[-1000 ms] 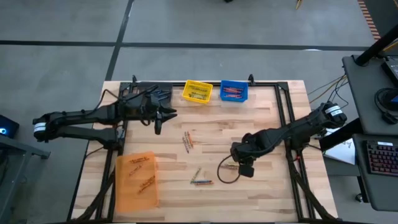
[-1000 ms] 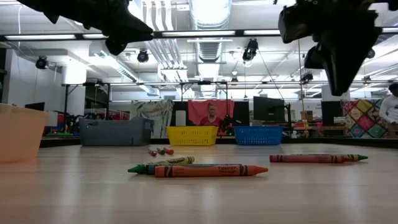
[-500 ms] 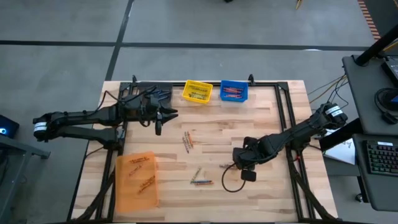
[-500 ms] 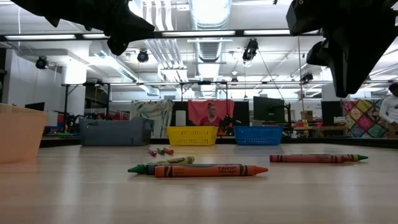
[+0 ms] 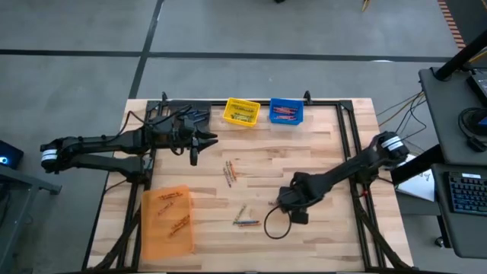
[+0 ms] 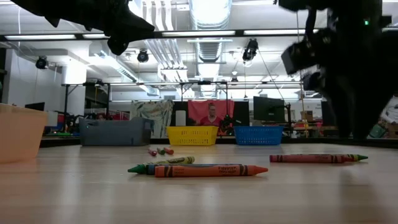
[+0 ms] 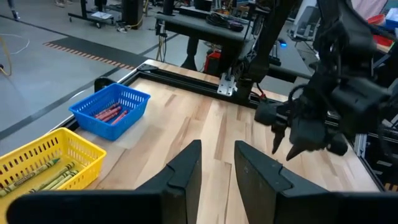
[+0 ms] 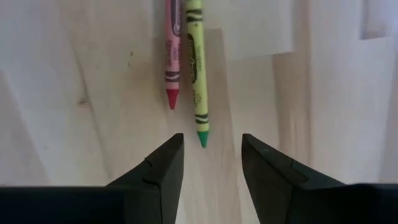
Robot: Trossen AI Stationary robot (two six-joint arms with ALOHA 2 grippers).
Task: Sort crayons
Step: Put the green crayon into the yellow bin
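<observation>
Crayons lie flat on the wooden table in three loose groups: one mid-table (image 5: 230, 173), one nearer the front (image 5: 243, 218), and a red crayon (image 8: 172, 56) beside a yellow-green crayon (image 8: 194, 68). This pair also shows in the low view (image 6: 317, 158). My right gripper (image 8: 211, 146) is open and points down over the pair's tips without touching them; in the high view it is at the centre right (image 5: 285, 202). My left gripper (image 5: 194, 146) waits open and empty at the far left, above the table.
A yellow bin (image 5: 242, 112) and a blue bin (image 5: 286, 112) with crayons stand at the far edge. An orange bin (image 5: 167, 221) stands at the near left. A dark bin (image 5: 190, 116) is under the left arm. A black cable loop (image 5: 274, 227) hangs by the right gripper.
My right gripper has moved down toward the red and yellow-green crayon pair, staying open. The crayons have not moved.
</observation>
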